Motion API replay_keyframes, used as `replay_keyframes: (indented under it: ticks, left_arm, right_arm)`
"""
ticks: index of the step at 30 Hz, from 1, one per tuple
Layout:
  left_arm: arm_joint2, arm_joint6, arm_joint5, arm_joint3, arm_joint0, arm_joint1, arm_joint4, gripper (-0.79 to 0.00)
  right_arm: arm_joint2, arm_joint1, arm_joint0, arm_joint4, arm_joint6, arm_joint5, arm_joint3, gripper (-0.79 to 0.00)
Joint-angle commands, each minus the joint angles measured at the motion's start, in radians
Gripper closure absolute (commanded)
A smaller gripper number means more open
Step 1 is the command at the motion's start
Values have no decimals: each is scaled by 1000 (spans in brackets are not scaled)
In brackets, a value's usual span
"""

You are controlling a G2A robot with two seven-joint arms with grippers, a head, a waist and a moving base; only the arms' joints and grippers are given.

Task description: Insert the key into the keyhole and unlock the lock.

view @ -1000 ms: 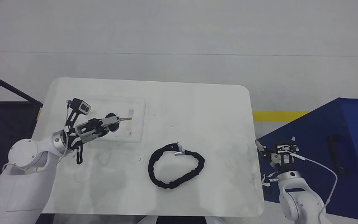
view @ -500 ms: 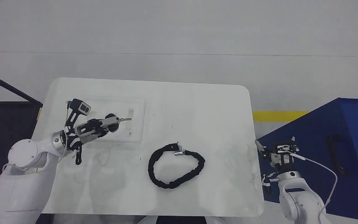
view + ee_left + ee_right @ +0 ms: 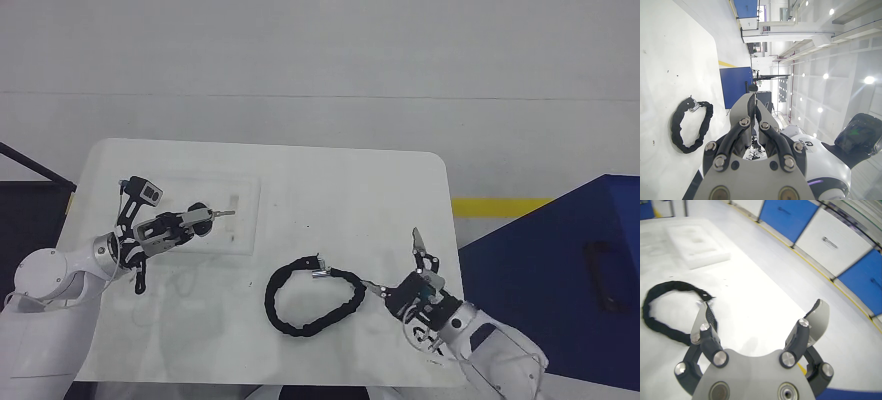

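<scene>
The L gripper (image 3: 753,106) is closed tight on the key (image 3: 226,212). The thin key is pressed flat btw. the two fingers, and a short part of it sticks out past the tips. This gripper hangs over the white foam tray (image 3: 245,240) on the left part of the table (image 3: 400,180), well apart from the lock.

The R gripper (image 3: 393,263) has its fingers spread wide and nothing is btw. them. It is above the table near the front right corner, just beside the right side of the chain lock (image 3: 315,295). In the right wrist view one finger (image 3: 701,311) points toward the metal end of the chain.

The chain lock is a black loop that lies flat at about the middle of the table. Its small metal cylinder (image 3: 693,108) sits at the far side of the loop, where the two ends meet. I cannot tell which way the keyhole faces.
</scene>
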Motion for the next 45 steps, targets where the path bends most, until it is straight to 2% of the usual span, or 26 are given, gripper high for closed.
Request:
replay_keyframes:
  ticks: [1, 3, 4, 10, 12, 13, 14, 16, 19, 21, 22, 26, 29, 33, 42, 43, 45]
  left_arm:
    - [0, 0, 0, 0, 0, 0, 0, 0]
    - [0, 0, 0, 0, 0, 0, 0, 0]
    - [0, 0, 0, 0, 0, 0, 0, 0]
    - [0, 0, 0, 0, 0, 0, 0, 0]
    - [0, 0, 0, 0, 0, 0, 0, 0]
    - [0, 0, 0, 0, 0, 0, 0, 0]
    - [0, 0, 0, 0, 0, 0, 0, 0]
    - [0, 0, 0, 0, 0, 0, 0, 0]
    - [0, 0, 0, 0, 0, 0, 0, 0]
    - [0, 0, 0, 0, 0, 0, 0, 0]
    - [0, 0, 0, 0, 0, 0, 0, 0]
    - [0, 0, 0, 0, 0, 0, 0, 0]
    - [0, 0, 0, 0, 0, 0, 0, 0]
    - [0, 0, 0, 0, 0, 0, 0, 0]
    - [0, 0, 0, 0, 0, 0, 0, 0]
    - [0, 0, 0, 0, 0, 0, 0, 0]
    - [0, 0, 0, 0, 0, 0, 0, 0]
  right_arm:
    - [-91, -14, 101, 128, 116, -10, 47, -785]
    - [-150, -31, 190, 172, 216, 51, 116, -785]
    - [-160, -34, 205, 162, 226, 66, 119, -785]
    - [-160, -34, 205, 162, 226, 66, 119, -785]
    - [-178, -34, 197, 215, 247, 22, 132, -785]
    - [-184, -36, 205, 324, 290, -30, 147, -785]
    - [-178, -38, 230, 437, 359, -67, 161, -785]
    - [-183, -41, 295, 628, 585, -90, 190, -785]
    - [-215, -50, 409, 919, 917, 2, 213, -785]
    - [-229, -54, 475, 1077, 1042, 49, 227, -785]
    - [-230, -55, 506, 1103, 1088, 76, 229, -785]
    - [-271, -58, 583, 1067, 1176, 131, 251, -785]
    - [-350, -62, 631, 977, 1234, 84, 290, -785]
    - [-389, -69, 666, 928, 1164, 66, 343, -785]
    - [-394, -69, 660, 933, 1151, 51, 343, -785]
    - [-395, -67, 659, 916, 1137, 26, 344, -785]
    - [-397, -62, 657, 825, 1155, 48, 340, -785]
